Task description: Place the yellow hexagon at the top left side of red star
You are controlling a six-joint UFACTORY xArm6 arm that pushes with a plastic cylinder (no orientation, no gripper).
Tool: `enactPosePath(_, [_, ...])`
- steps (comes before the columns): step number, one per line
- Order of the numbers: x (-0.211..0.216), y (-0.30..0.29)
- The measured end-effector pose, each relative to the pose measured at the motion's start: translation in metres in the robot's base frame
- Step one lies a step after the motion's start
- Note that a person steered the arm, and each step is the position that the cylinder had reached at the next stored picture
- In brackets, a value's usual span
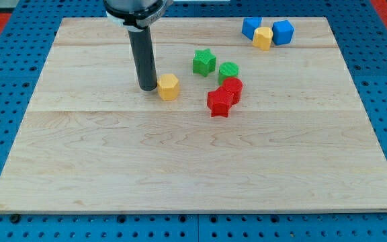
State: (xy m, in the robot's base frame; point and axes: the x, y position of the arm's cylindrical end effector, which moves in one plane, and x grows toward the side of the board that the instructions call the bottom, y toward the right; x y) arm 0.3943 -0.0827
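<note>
The yellow hexagon (168, 87) lies on the wooden board a little above its middle. The red star (219, 102) lies to its right and slightly lower, touching a red round block (232, 89) at its upper right. My tip (146, 88) stands just left of the yellow hexagon, touching or almost touching its left side. The dark rod rises from the tip toward the view's top.
A green star (204, 62) and a green round block (228, 70) lie above the red blocks. At the board's top right, two blue blocks (250, 27) (283, 31) flank another yellow block (263, 38). The wooden board (113, 168) lies on a blue pegboard.
</note>
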Motion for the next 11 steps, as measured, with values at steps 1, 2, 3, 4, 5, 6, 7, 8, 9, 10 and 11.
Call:
enactPosePath(1, [-0.004, 0.000])
enactPosePath(2, [-0.032, -0.012])
enactPosePath(3, [-0.039, -0.013])
enactPosePath(4, [-0.014, 0.001])
enactPosePath(5, [0.025, 0.025])
enactPosePath(6, [0.043, 0.048])
enactPosePath(7, [0.032, 0.041])
enactPosePath(8, [0.003, 0.021])
enactPosePath(9, [-0.026, 0.020])
enactPosePath(10, [-0.032, 0.042])
enactPosePath(11, [-0.030, 0.067])
